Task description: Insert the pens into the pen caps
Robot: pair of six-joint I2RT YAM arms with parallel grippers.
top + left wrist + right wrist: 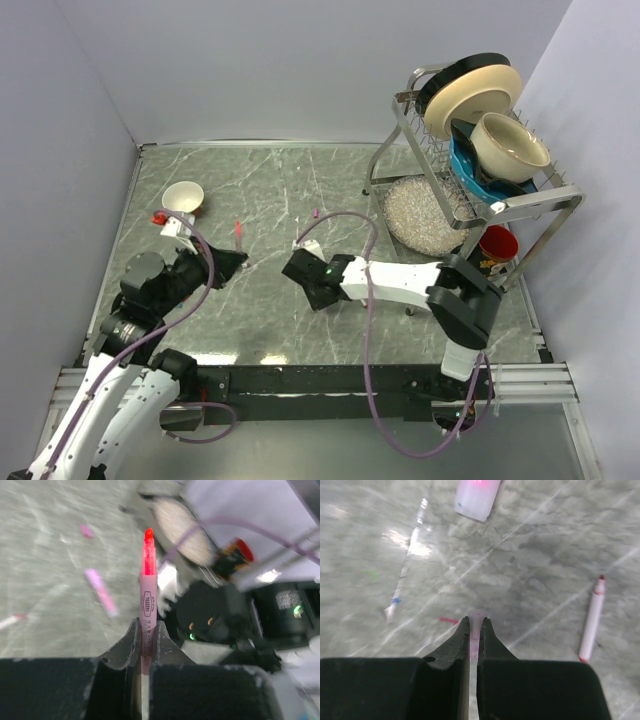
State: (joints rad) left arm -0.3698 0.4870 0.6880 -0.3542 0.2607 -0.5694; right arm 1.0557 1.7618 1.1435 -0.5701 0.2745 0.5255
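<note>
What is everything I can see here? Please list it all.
pen: one, pale pink, red tip, clamped in the left gripper
pen cap: one, pale pink, pinched in the right gripper
loose pen: one, white, red ends, lying on the table
pink pieces: two, blurred, on the table; pen or cap unclear
small bowl: one, pale, far left
dish rack: one, metal, far right
plates: two, cream and black, upright in rack
large bowl: one, cream, in rack
round mat or board: one, speckled beige-grey, under rack
red cup: one, beside rack's leg
left gripper: one, black, shut on pen
right gripper: one, black, shut on pen cap
</note>
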